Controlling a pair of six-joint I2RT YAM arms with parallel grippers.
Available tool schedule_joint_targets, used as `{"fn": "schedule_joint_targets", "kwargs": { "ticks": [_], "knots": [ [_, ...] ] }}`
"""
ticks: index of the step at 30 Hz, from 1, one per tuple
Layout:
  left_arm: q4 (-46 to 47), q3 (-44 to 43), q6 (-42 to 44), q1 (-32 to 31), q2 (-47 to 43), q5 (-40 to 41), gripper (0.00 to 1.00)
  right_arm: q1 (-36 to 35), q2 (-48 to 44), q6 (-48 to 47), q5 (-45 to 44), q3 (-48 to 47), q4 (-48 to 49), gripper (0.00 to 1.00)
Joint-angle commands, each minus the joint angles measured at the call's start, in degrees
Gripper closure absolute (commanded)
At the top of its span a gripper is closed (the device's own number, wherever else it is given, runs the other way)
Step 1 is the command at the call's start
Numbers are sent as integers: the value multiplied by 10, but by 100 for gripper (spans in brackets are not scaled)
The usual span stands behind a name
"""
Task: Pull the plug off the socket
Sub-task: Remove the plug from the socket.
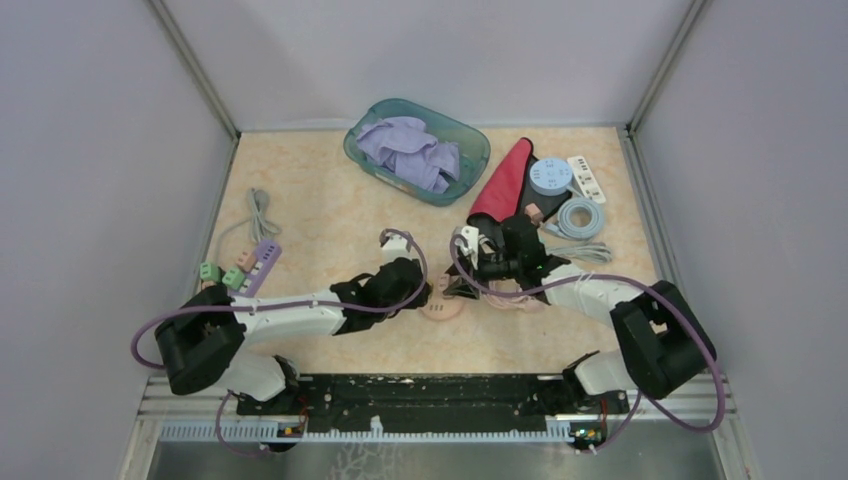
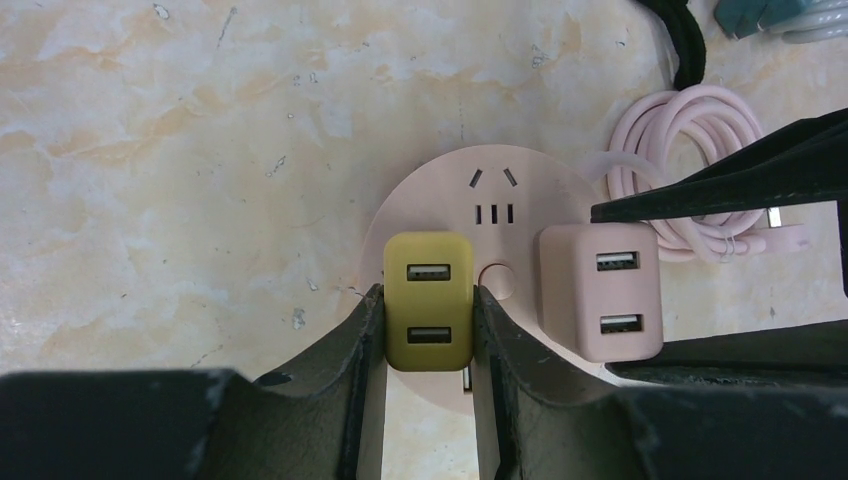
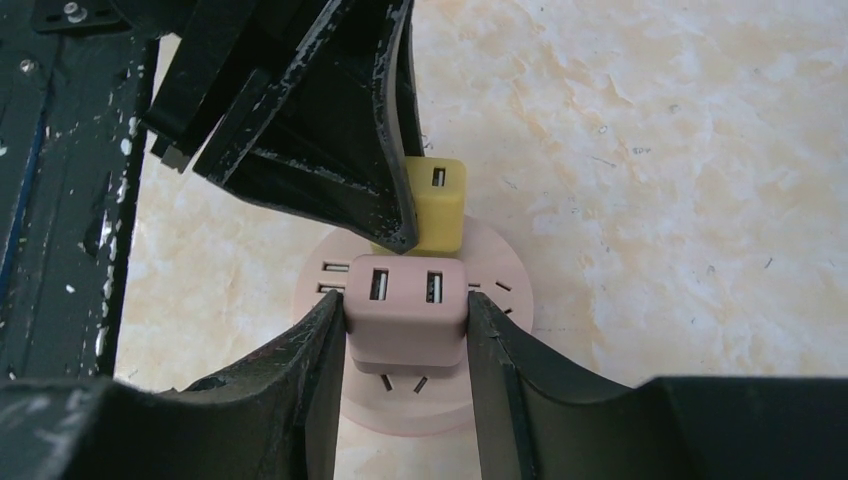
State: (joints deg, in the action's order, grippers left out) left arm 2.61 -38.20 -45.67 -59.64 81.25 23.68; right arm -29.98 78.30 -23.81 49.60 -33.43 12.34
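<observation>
A round pink socket [image 2: 490, 195] lies flat on the table, also in the right wrist view [image 3: 500, 260] and the top view [image 1: 440, 308]. Two USB plugs sit in it: a yellow plug [image 2: 428, 300] and a pink plug [image 2: 600, 290]. My left gripper [image 2: 428, 310] is shut on the yellow plug, one finger on each side. My right gripper [image 3: 405, 310] is shut on the pink plug [image 3: 405, 305] in the same way. The yellow plug [image 3: 440, 205] shows behind it, partly hidden by the left fingers [image 3: 330, 130]. In the top view both grippers [image 1: 445, 285] meet over the socket.
The socket's coiled pink cable [image 2: 690, 150] lies beside it. A teal bin with purple cloth [image 1: 415, 150], a red pouch [image 1: 503, 182], a blue round thing [image 1: 550, 177], a white power strip [image 1: 586, 178] and a grey cable [image 1: 580, 217] stand at the back. A purple strip with plugs [image 1: 255, 265] lies left.
</observation>
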Motion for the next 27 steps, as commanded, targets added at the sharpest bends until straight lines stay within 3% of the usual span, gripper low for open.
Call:
{"fn": "schedule_joint_targets", "kwargs": {
  "ticks": [1, 6, 17, 27],
  "knots": [
    [-23, 22, -1, 1, 6, -16, 100, 11, -35, -87, 106, -19, -53, 100],
    [-19, 21, 3, 1, 5, -18, 100, -14, -42, -93, 149, -9, -54, 100],
    [-16, 17, 0, 1, 20, -29, 100, -21, -14, 97, 1, 1, 107, 100],
    [-25, 12, 9, 1, 19, -18, 100, 25, -46, 6, 93, -17, 9, 100]
  ]
}}
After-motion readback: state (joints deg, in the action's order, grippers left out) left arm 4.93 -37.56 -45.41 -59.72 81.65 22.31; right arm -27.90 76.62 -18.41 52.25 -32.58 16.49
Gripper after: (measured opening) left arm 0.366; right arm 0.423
